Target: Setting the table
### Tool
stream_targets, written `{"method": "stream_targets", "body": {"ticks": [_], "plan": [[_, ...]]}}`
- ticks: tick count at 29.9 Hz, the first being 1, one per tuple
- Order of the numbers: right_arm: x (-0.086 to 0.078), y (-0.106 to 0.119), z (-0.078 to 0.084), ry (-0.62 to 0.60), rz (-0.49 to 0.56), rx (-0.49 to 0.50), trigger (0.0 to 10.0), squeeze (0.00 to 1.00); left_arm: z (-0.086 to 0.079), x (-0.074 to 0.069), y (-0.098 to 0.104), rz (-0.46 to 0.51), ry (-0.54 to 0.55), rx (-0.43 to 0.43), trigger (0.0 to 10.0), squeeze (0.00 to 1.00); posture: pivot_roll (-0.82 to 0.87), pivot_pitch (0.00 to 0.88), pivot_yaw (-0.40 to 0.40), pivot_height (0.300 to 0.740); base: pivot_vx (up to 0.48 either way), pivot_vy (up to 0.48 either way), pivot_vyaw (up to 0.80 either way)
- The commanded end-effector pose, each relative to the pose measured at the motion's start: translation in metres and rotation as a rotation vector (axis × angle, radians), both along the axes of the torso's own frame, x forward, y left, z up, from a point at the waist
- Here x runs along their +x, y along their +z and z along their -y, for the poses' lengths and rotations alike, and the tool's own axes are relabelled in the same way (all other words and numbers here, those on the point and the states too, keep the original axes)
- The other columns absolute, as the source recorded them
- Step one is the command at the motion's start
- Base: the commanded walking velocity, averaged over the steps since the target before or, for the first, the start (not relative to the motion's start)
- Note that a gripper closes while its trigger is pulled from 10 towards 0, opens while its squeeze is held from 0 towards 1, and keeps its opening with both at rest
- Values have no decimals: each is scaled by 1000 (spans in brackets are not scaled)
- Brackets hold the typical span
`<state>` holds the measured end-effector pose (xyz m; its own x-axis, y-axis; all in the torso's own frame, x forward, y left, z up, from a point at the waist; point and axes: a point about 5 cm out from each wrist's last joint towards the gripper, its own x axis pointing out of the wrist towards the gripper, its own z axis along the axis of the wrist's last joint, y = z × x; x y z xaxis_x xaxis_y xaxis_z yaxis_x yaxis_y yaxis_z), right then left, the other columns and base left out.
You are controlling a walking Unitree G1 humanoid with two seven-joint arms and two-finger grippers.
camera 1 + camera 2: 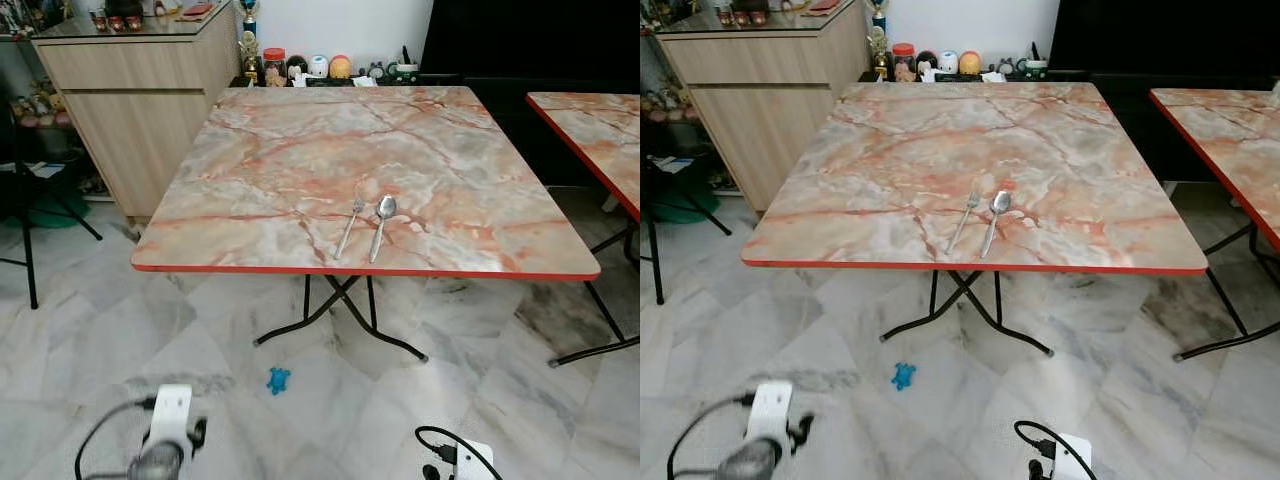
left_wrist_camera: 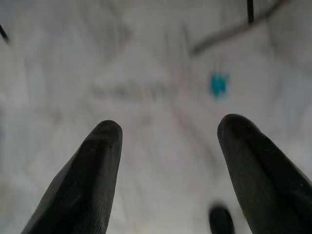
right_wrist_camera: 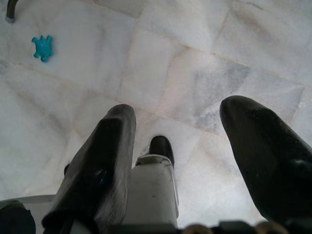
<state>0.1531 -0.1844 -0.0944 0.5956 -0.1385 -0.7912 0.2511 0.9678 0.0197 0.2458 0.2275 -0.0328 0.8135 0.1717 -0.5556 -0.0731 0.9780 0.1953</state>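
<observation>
Lying side by side, fork (image 1: 350,226) & spoon (image 1: 381,224) on marble table (image 1: 300,150), blue toy (image 1: 278,380) on floor

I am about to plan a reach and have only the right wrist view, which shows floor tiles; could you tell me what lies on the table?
Observer: A silver metal fork and a silver metal spoon lie side by side near the front edge of the marble-patterned table.
Operator: Thank you. Is the left gripper holding anything?
Observer: No, the left gripper hangs open over the floor.
Operator: Any other tables?
Observer: A second marble-patterned table stands to the right.
</observation>
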Motion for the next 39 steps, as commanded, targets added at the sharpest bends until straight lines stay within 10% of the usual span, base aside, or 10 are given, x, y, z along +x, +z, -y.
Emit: {"method": "stream_targets", "body": {"ticks": [1, 16, 20, 21, 39], "plan": [[-1, 0, 2, 2, -7, -8, 10000, 0, -5, 4, 6, 40, -4, 8, 10000, 0, -5, 0, 21, 740, 0, 0, 0], [-8, 0, 18, -39, -6, -7, 10000, 0, -6, 19, 83, 584, -66, 66, 10000, 0, 33, 5, -10, 740, 0, 0, 0], [-6, 0, 18, -35, -3, -7, 10000, 0, 1, 32, 106, 691, -31, 70, 10000, 0, 36, 13, -21, 740, 0, 0, 0], [-4, 1, 18, -30, 4, -7, 10000, 0, 21, 55, 134, 807, -53, 21, 10000, 0, 26, 24, -34, 740, 0, 0, 0], [-3, 2, 18, -47, 16, -17, 10000, 0, 69, 83, 164, 832, -240, -174, 10000, 0, 16, 9, -9, 740, 36, 0, -207]]}}
